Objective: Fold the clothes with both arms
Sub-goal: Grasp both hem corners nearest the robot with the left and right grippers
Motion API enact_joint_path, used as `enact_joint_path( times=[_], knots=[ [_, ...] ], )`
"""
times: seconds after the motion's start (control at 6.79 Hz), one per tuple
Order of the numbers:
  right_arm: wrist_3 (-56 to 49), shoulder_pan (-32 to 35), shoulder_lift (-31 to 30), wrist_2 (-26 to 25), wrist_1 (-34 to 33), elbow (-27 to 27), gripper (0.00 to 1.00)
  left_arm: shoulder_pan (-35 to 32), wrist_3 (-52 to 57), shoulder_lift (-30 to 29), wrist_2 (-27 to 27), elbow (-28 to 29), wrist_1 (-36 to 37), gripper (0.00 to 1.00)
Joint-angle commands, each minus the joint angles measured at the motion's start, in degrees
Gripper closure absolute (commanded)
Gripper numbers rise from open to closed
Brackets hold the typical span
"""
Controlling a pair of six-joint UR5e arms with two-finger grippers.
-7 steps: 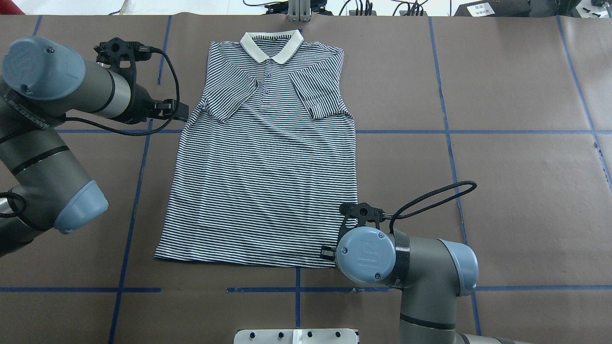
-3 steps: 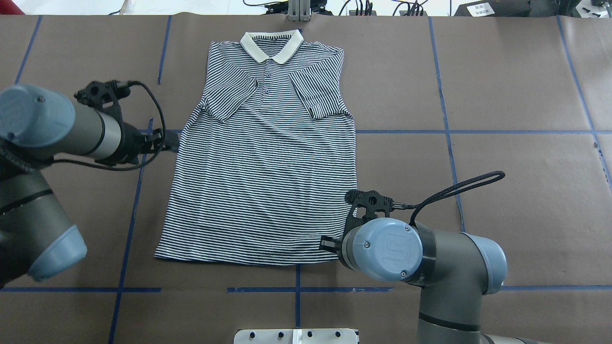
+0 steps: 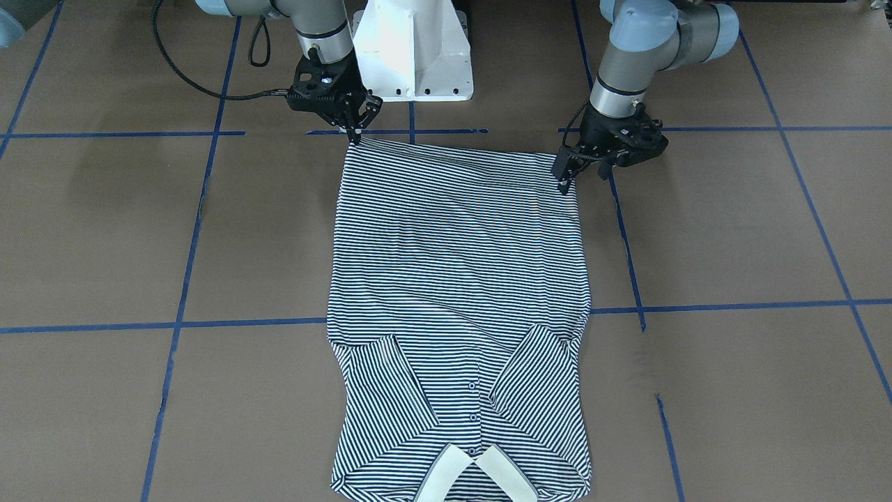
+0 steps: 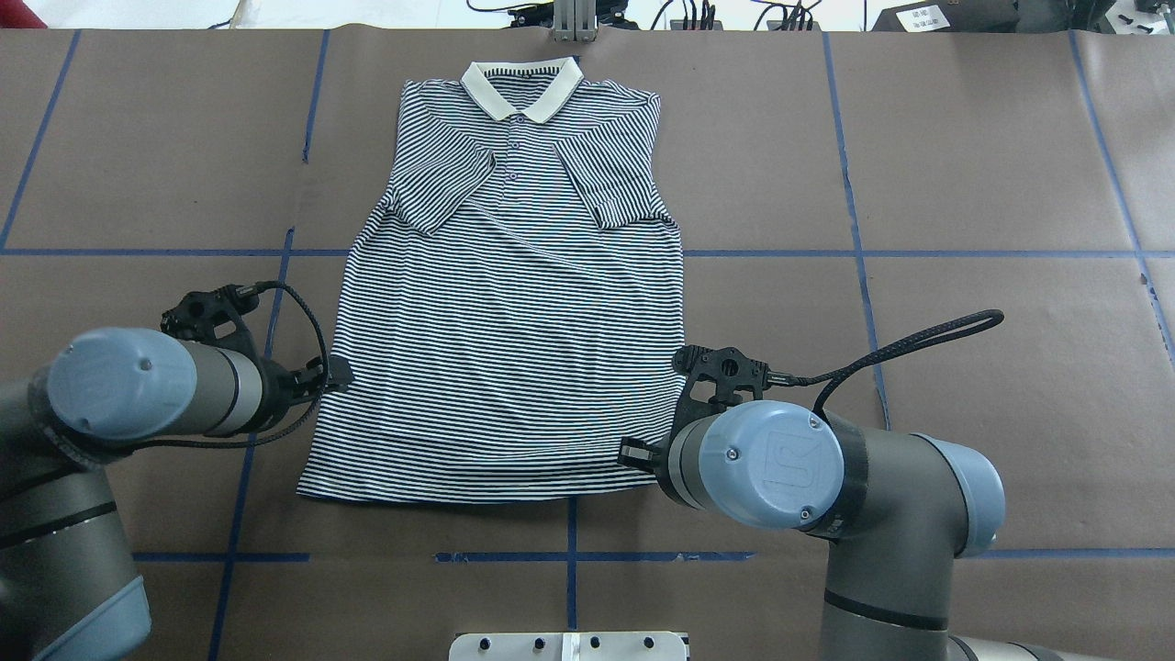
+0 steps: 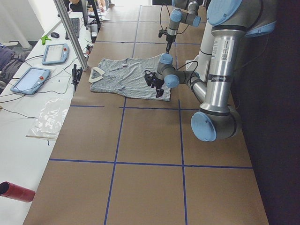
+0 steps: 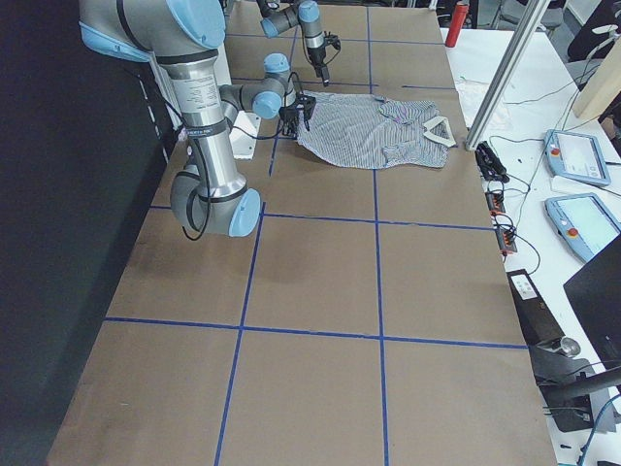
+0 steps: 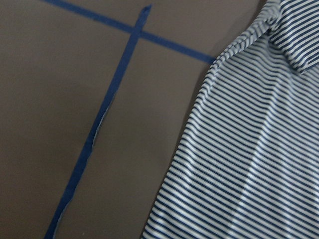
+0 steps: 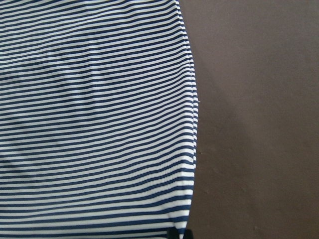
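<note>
The striped polo shirt (image 4: 514, 321) lies mostly flat on the brown table, cream collar (image 4: 521, 92) at the far end and both sleeves folded in over the chest. My right gripper (image 4: 643, 456) is at the hem's right corner, its fingers pinched together on the fabric there (image 3: 355, 134). The right wrist view shows the shirt's edge (image 8: 89, 124) with a dark fingertip at the bottom. My left gripper (image 4: 338, 372) hovers at the shirt's left side edge, a little above the hem corner (image 3: 566, 178), and looks open with nothing held. The left wrist view shows only the shirt (image 7: 249, 149) and tape.
Blue tape lines (image 4: 248, 431) grid the brown table. The white pedestal base (image 3: 414, 49) stands behind the hem. A side bench with tablets (image 5: 30, 79) and a metal post (image 5: 70, 33) runs beyond the collar end. A red cylinder (image 5: 16, 192) lies at that bench's near end.
My left arm has swept back along the shirt's left side from sleeve height to near the hem. The right arm rose and lifted the hem's right corner off the table.
</note>
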Motion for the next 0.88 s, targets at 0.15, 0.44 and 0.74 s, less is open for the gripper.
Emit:
enact_joint_path(
  times=[0.15,0.44,0.74],
  knots=[
    [0.0,0.2,0.0,-0.2,0.1,-0.1,1.0,7.8,-7.4,1.8,3.0,0.2,0.2,0.03],
    [0.0,0.3,0.0,-0.3,0.0,-0.2,1.0,8.0,-7.4,2.3,3.0,0.2,0.3,0.03],
    [0.0,0.3,0.1,-0.2,0.0,-0.1,1.0,8.2,-7.4,3.0,3.0,0.2,0.6,0.06]
  ],
)
